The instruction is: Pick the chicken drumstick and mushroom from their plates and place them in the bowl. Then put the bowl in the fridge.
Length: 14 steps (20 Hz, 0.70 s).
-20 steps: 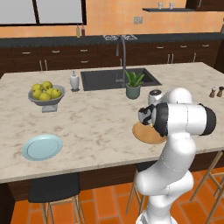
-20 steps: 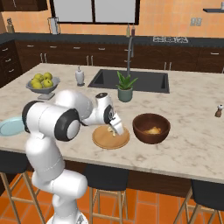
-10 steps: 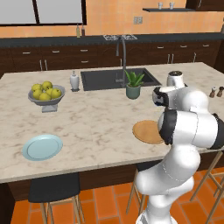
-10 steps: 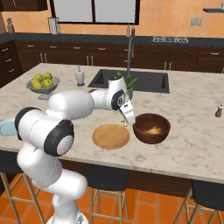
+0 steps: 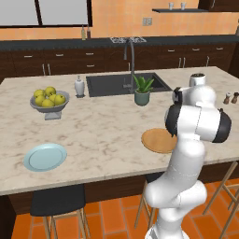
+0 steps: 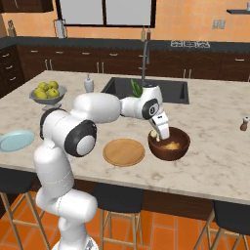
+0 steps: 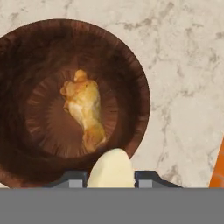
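My gripper [image 7: 111, 178] is shut on the pale beige mushroom [image 7: 111, 165], held just above the left rim of the dark brown bowl [image 7: 133, 70]. The golden-brown chicken drumstick [image 7: 84, 109] lies inside the bowl. In the right base view the gripper [image 6: 158, 131] points down over the bowl [image 6: 169, 152] at its left edge. The tan wood-like plate [image 6: 124, 152] lies bare just left of the bowl. The light blue plate [image 5: 45, 156] lies bare near the counter's left front. The fridge is out of view.
A grey footed bowl of yellow-green fruit [image 5: 49, 100] stands at the back left. A potted plant [image 5: 142, 91], the sink [image 5: 125, 83] with its faucet and a soap bottle [image 5: 79, 87] sit behind. Two shakers [image 5: 230, 98] stand far right. Stools [image 5: 57, 203] line the counter's front.
The arm swung from over the tan plate to the right, carrying the mushroom up and over the bowl. The tan plate now lies bare.
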Tool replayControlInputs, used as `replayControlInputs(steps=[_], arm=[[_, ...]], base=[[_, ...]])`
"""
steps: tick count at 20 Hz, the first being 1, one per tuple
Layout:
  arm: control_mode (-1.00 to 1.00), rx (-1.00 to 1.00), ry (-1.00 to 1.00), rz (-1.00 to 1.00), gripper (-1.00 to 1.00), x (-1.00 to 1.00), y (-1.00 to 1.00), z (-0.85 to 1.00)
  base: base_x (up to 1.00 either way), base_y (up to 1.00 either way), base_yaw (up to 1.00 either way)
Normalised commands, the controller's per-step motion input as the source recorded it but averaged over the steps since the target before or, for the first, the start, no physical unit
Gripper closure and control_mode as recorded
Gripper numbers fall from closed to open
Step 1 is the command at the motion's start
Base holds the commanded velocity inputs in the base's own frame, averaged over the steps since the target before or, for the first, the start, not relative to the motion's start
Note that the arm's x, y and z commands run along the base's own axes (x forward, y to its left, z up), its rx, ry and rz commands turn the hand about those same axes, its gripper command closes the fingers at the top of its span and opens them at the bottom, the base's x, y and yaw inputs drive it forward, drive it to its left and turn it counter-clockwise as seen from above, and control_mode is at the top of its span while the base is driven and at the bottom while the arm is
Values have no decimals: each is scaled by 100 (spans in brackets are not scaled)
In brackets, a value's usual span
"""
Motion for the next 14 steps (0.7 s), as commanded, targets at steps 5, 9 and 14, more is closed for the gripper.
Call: replayControlInputs(steps=[5, 9, 14], arm=[[-100, 0, 0, 0, 100, 15, -8, -43], [-100, 0, 0, 0, 100, 33, 0, -35], [-100, 0, 0, 0, 100, 52, 0, -27]], base=[[0, 0, 0], [0, 0, 0], [0, 0, 0]])
